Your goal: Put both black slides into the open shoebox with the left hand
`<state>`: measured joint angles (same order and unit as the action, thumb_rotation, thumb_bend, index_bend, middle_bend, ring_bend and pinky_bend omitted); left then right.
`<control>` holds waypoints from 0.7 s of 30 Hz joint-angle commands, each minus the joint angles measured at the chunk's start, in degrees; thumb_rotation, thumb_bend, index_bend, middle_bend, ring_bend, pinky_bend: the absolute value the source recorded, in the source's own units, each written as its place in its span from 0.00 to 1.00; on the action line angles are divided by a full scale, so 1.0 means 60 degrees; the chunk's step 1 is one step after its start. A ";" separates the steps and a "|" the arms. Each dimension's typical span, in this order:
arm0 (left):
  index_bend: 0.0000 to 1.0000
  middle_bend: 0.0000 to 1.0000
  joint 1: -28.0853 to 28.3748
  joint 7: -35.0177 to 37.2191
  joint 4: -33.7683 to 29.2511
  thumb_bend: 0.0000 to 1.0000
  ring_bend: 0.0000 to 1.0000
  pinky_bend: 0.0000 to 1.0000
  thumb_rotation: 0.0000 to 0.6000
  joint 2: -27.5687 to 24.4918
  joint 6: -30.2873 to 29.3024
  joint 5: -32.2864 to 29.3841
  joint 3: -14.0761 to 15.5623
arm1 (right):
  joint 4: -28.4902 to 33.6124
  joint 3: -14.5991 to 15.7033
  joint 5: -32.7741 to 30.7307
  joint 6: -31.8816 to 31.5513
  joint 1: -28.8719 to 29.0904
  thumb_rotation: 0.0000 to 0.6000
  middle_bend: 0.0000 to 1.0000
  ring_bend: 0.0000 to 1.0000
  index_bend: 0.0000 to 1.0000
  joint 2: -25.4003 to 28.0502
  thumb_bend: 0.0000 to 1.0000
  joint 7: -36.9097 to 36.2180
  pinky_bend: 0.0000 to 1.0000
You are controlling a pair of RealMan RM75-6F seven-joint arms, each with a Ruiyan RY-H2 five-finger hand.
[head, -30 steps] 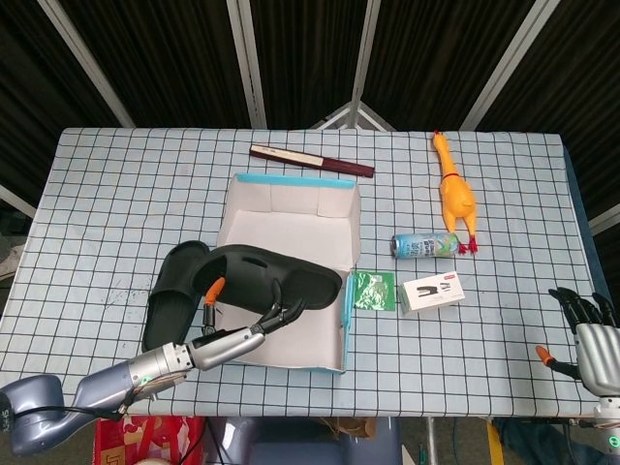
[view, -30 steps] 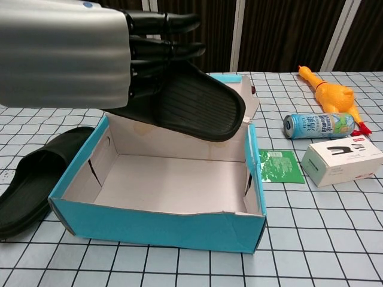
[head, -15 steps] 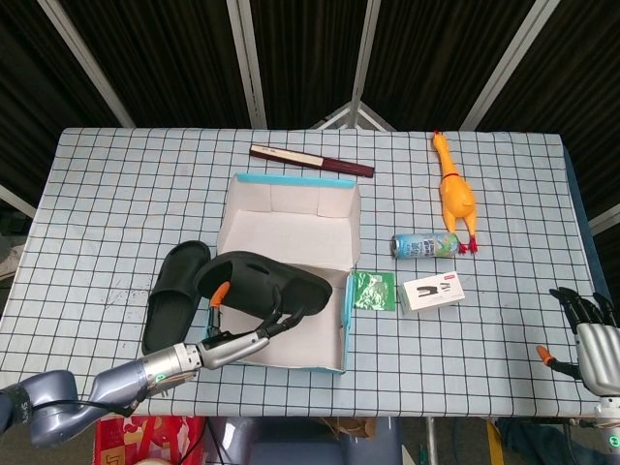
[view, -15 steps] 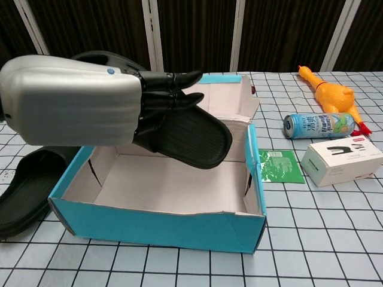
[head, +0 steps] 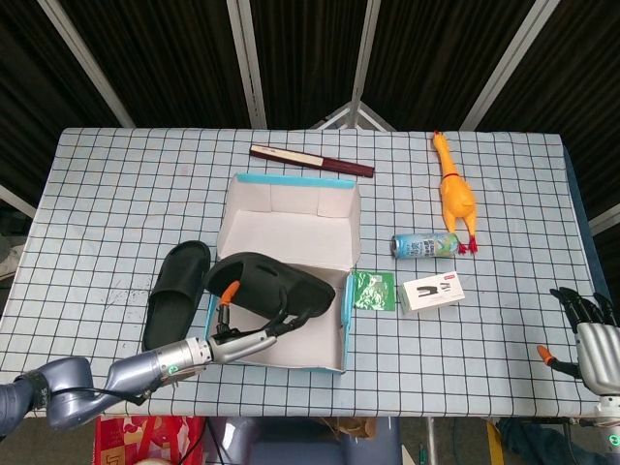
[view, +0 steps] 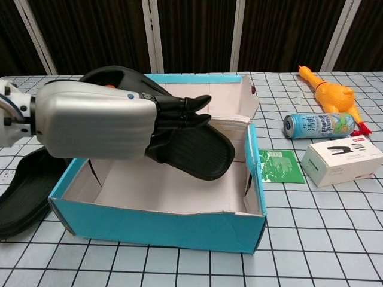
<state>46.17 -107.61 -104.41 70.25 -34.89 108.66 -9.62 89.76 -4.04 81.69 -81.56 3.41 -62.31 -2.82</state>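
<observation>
— What is the left hand [view: 99, 119] doing?
— It grips one black slide [view: 194, 146], fingers [view: 182, 113] curled over the sole. The slide hangs tilted above the open shoebox [view: 179, 230], its heel end lowest, over the box floor.

— And the other slide?
— The second black slide [head: 174, 295] lies flat on the checked table [head: 116, 213], just left of the shoebox and outside it. In the chest view it shows at the near left edge, partly behind the hand.

— Where is the right hand?
— The right hand [head: 593, 334] sits at the near right corner of the table in the head view, holding nothing, its dark fingers spread apart.

— What else is around?
— Right of the box lies a green packet [view: 280, 165], then a white stapler box [view: 341, 160]. Beyond those a drink can [view: 320, 125] lies on its side, and a yellow rubber chicken [view: 329, 95] stretches toward the far edge. On the far side of the shoebox a dark red folded fan [head: 312, 161] rests on the cloth.
</observation>
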 commanded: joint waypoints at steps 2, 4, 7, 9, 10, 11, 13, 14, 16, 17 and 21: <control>0.65 0.30 0.0152 0.0201 0.0288 0.65 0.00 0.07 1.00 0.0218 0.0013 0.0139 -0.0094 | -0.0013 -0.0014 -0.0043 0.0028 0.0009 1.00 0.16 0.20 0.18 -0.0011 0.23 0.0005 0.08; 0.65 0.30 0.0226 0.0278 0.0433 0.65 0.00 0.07 1.00 0.0342 0.0006 0.0216 -0.0147 | -0.0012 -0.0018 -0.0071 0.0060 0.0017 1.00 0.16 0.20 0.18 -0.0007 0.23 0.0011 0.08; 0.66 0.30 0.0323 0.0388 0.0544 0.65 0.00 0.07 1.00 0.0463 0.0034 0.0331 -0.0171 | -0.0006 -0.0023 -0.0092 0.0086 0.0026 1.00 0.16 0.20 0.18 0.0000 0.23 0.0021 0.08; 0.67 0.30 0.0382 0.0403 0.0598 0.65 0.00 0.07 1.00 0.0509 0.0054 0.0429 -0.0174 | -0.0002 -0.0023 -0.0100 0.0095 0.0027 1.00 0.16 0.20 0.18 0.0001 0.23 0.0022 0.08; 0.67 0.30 0.0422 0.0433 0.0638 0.65 0.00 0.07 1.00 0.0548 0.0084 0.0476 -0.0175 | 0.0000 -0.0026 -0.0109 0.0100 0.0028 1.00 0.16 0.20 0.18 0.0001 0.23 0.0022 0.08; 0.66 0.30 0.0444 0.0452 0.0665 0.65 0.00 0.07 1.00 0.0570 0.0098 0.0506 -0.0175 | 0.0000 -0.0026 -0.0116 0.0104 0.0028 1.00 0.16 0.20 0.18 0.0002 0.23 0.0022 0.08; 0.66 0.31 0.0512 0.0505 0.0750 0.65 0.00 0.07 1.00 0.0635 0.0140 0.0610 -0.0170 | 0.0018 -0.0022 -0.0114 0.0095 0.0018 1.00 0.16 0.20 0.18 0.0020 0.23 0.0011 0.08; 0.66 0.31 0.0552 0.0571 0.0795 0.65 0.00 0.07 1.00 0.0677 0.0178 0.0646 -0.0156 | 0.0023 -0.0018 -0.0109 0.0094 0.0016 1.00 0.16 0.20 0.18 0.0024 0.23 0.0007 0.08; 0.66 0.31 0.0634 0.0653 0.0912 0.65 0.00 0.07 1.00 0.0750 0.0220 0.0767 -0.0135 | 0.0030 -0.0014 -0.0111 0.0095 0.0010 1.00 0.16 0.20 0.18 0.0031 0.23 0.0002 0.08; 0.66 0.31 0.0679 0.0672 0.0980 0.65 0.00 0.07 1.00 0.0796 0.0251 0.0827 -0.0136 | 0.0037 -0.0009 -0.0114 0.0106 0.0010 1.00 0.16 0.20 0.18 0.0036 0.23 0.0003 0.08; 0.66 0.32 0.0838 0.0779 0.1314 0.65 0.00 0.07 1.00 0.1072 0.0413 0.0883 -0.0228 | 0.0062 -0.0004 -0.0146 0.0159 0.0023 1.00 0.16 0.20 0.18 0.0045 0.23 0.0034 0.08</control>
<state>50.88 -103.16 -96.98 76.24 -32.72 113.81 -10.78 90.12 -4.07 80.84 -80.63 3.54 -62.04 -2.63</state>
